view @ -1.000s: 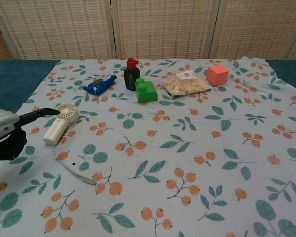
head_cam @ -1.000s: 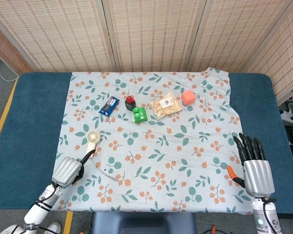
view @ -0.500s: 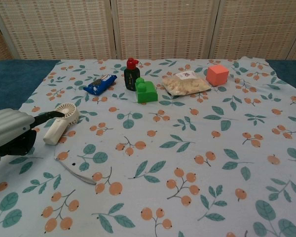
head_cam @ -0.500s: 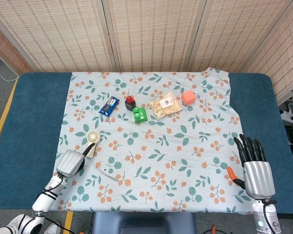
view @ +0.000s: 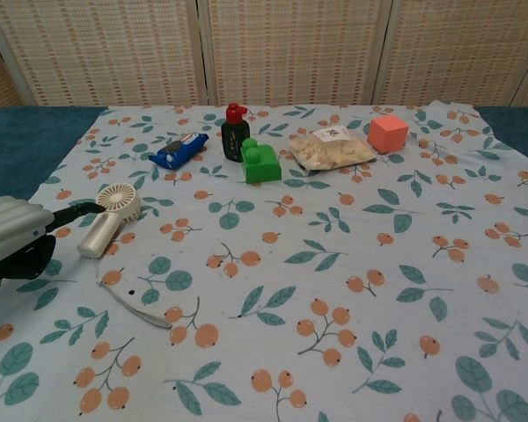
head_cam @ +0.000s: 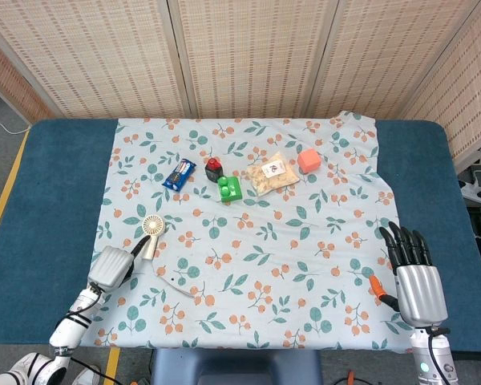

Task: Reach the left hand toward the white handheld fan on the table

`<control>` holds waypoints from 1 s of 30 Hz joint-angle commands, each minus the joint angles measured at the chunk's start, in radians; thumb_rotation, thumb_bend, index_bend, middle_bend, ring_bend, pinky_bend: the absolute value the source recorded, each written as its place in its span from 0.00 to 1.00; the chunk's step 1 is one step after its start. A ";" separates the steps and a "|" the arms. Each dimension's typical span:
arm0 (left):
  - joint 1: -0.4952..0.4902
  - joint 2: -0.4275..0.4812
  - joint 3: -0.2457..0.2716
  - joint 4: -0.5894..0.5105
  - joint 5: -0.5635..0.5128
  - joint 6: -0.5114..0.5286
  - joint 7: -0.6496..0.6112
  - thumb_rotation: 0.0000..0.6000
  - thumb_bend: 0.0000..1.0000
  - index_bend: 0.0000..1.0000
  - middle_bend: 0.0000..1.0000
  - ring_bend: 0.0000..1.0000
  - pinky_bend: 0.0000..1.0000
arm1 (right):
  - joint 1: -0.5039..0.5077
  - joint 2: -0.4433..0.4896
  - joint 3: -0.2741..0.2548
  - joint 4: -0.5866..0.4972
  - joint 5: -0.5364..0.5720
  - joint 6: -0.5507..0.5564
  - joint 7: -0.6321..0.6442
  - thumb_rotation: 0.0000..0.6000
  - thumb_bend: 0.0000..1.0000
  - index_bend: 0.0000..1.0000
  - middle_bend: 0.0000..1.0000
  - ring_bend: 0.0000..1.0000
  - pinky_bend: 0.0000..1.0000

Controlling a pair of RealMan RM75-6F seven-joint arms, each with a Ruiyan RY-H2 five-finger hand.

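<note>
Fan [view: 109, 216], white and small, is laid on the flowered cloth [head_cam: 248, 241] near its left edge. Left hand [view: 16, 236] is seen just beside it with one finger stretched toward it, and nothing is held. Right hand [head_cam: 417, 277] is laid open, fingers apart, far off.

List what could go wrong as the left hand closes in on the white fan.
1. The left hand comes in from the side with a dark fingertip right at the head of the white fan; it could push the light fan away instead of getting around it.
2. The fan lies on a loose floral cloth; dragging fingers may bunch it.
3. A thin white strip lies just in front of the fan and could get swept along.
</note>
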 commanded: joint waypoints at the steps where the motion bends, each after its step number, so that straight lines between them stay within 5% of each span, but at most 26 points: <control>1: -0.001 -0.003 0.005 0.005 -0.002 0.002 0.005 1.00 0.72 0.02 0.99 0.86 1.00 | 0.001 0.000 0.000 0.001 0.003 -0.002 0.000 1.00 0.19 0.00 0.00 0.00 0.00; 30: -0.021 -0.014 0.034 0.044 -0.029 -0.028 0.016 1.00 0.72 0.02 0.99 0.86 1.00 | 0.003 0.005 -0.005 -0.013 0.022 -0.007 -0.012 1.00 0.19 0.00 0.00 0.00 0.00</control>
